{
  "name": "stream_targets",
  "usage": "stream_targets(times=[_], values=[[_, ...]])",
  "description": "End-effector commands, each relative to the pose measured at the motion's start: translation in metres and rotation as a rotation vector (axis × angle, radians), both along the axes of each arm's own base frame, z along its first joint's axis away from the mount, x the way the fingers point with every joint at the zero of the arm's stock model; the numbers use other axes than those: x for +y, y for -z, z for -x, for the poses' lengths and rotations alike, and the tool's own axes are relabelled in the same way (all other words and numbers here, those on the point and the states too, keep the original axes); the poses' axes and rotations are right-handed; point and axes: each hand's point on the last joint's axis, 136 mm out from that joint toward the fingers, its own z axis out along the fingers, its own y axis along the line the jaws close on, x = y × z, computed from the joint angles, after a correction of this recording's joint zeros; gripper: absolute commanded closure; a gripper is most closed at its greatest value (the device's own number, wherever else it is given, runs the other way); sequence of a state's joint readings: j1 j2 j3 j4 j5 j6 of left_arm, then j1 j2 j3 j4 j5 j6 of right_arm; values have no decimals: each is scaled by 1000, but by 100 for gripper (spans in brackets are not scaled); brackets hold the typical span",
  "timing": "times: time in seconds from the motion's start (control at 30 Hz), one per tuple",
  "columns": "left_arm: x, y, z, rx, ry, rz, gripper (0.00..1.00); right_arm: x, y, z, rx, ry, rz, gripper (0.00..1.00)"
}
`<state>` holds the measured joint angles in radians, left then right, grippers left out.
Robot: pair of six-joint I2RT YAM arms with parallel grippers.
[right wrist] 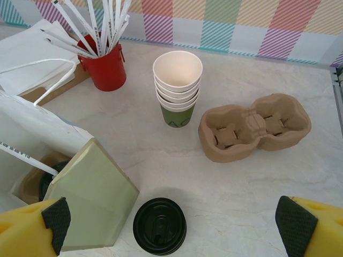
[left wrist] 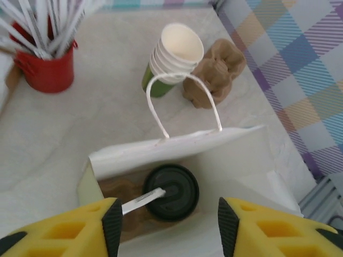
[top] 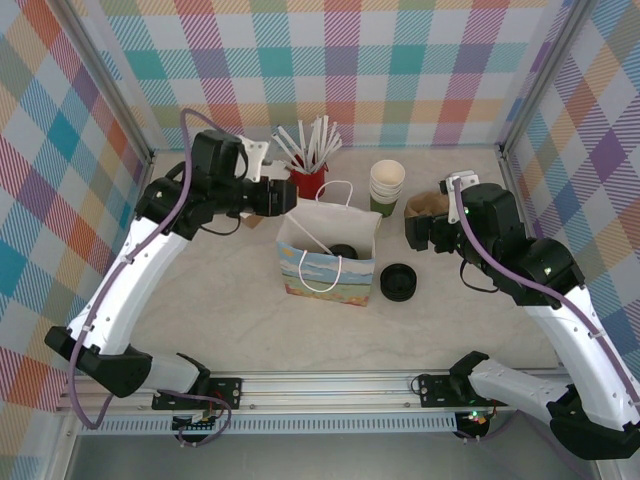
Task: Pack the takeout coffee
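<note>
Plaid walls ring the bench (top: 200,300); takeout coffee (left wrist: 170,193), lidded, sits deep inside the paper bag (top: 325,262); left fingers (top: 283,196) hover half-parted above its mouth, grasping nothing; right fingers (top: 418,233) gape empty near spare lids (top: 397,282), apparently parked out of the way

Left pincer (left wrist: 170,220), right pincer (right wrist: 175,218): both spread.
</note>
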<state>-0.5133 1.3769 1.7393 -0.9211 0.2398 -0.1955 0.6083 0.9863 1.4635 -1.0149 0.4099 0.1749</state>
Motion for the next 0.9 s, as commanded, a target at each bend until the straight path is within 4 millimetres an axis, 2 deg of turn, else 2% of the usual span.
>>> stream_targets(times=[0.0,0.13,0.27,0.57,0.7,0.87], values=[[20,-32,2,-102,-64,-26,41,-4,5,0,5,8,26,0],[31,-37,-1,-92,-116,-17,33,-3,8,-1,11,7,31,0],[47,-23,-9,-12,-210,13,29,-3,12,-1,19,6,37,0],[31,22,-20,85,-172,35,28,-3,18,-1,30,8,42,0],[26,37,-24,118,-167,40,33,-3,19,-1,31,10,42,0],[22,50,-35,134,-167,22,49,-2,21,-2,36,9,43,0]])
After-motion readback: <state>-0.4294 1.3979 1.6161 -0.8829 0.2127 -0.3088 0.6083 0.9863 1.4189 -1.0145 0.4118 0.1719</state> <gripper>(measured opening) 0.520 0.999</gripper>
